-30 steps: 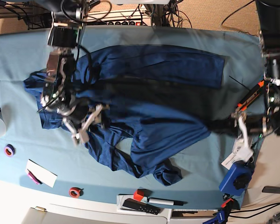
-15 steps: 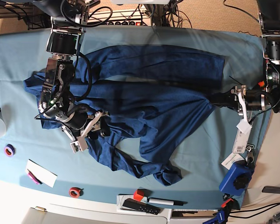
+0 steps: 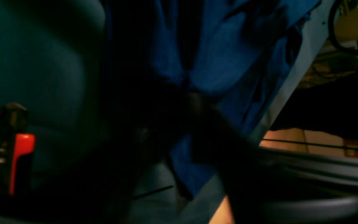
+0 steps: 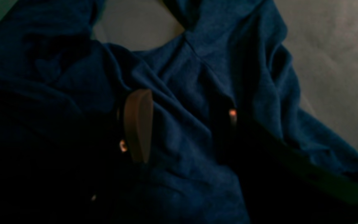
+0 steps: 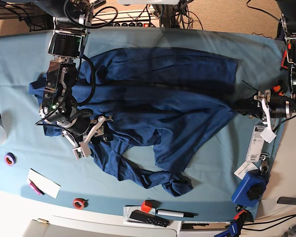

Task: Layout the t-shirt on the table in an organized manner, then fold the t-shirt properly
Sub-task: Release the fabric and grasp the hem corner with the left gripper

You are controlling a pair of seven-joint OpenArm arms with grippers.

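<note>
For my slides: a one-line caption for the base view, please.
The left arm pulls at a navy t-shirt on the teal table, right gripper and left gripper at opposite ends.

Right arm comes down from 12 o'clock on the base view's left side, wrist bent so the right gripper (image 5: pixel 91 138) points toward 4 o'clock, jaws spread wide with cloth between them in the wrist view. One of its fingers (image 4: pixel 138 124) shows tan there. Left arm hangs in from the 3 o'clock edge, forearm level, left gripper (image 5: pixel 239 105) aimed toward 9 o'clock. Its jaws are nearly closed.
</note>
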